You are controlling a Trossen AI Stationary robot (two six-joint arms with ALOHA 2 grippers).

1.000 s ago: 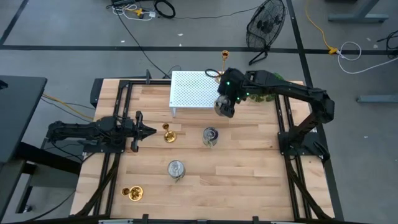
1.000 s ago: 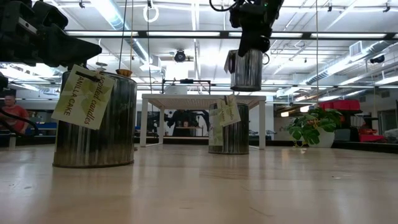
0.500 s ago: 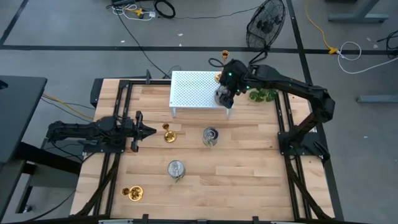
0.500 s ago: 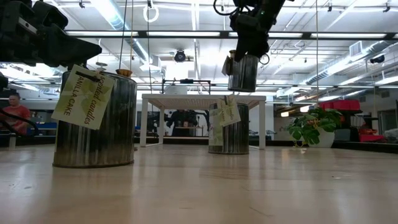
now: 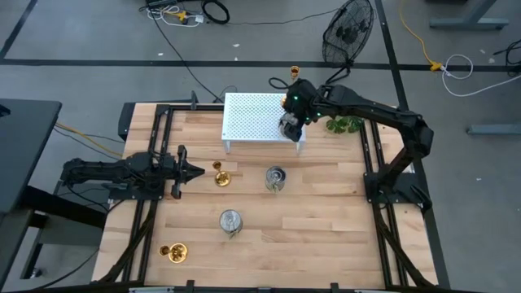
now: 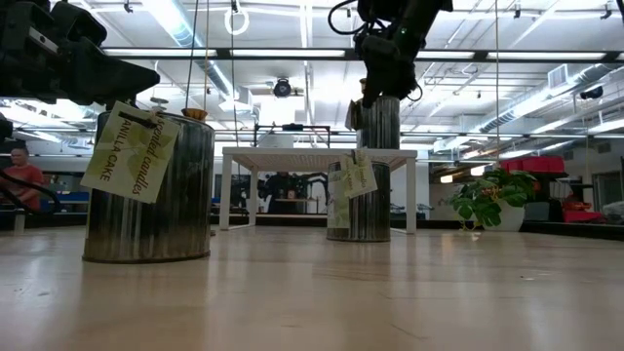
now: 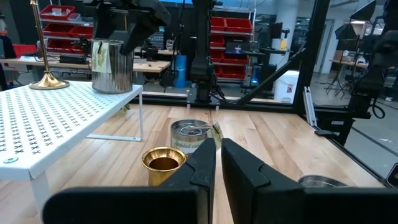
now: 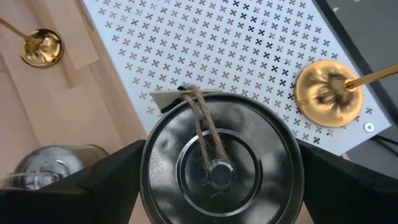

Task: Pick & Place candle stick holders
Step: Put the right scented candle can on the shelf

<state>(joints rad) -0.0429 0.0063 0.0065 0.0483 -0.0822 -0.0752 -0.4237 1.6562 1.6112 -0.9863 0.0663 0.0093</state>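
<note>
My right gripper (image 5: 291,124) is shut on a silver can-like holder (image 8: 221,165) with a twine tag, at the near right corner of the white perforated rack (image 5: 254,118). A gold holder (image 8: 326,93) stands on the rack just beyond it. Two silver holders (image 5: 276,178) (image 5: 231,221) and two gold holders (image 5: 221,176) (image 5: 173,253) stand on the table. My left gripper (image 5: 195,171) is shut and empty, level, just left of the nearer gold holder (image 7: 163,163). My right gripper pinches the silver holder's round side wall (image 8: 149,174) between its two fingers (image 8: 109,180), one on each side near the top. The fingers come from above, pointing down. The holder stays upright, its base (image 7: 112,88) level with the rack's top; I cannot tell whether it touches.
A green leafy plant (image 5: 346,124) stands at the far right beside the rack. Black frame rails (image 5: 370,163) run along the table's left and right sides. A person (image 6: 15,175) shows in the room beyond the table.
My right gripper has carried the silver holder toward the table's far edge, a short way at the rack's near right corner, with hardly any change in height. The holder stays upright.
</note>
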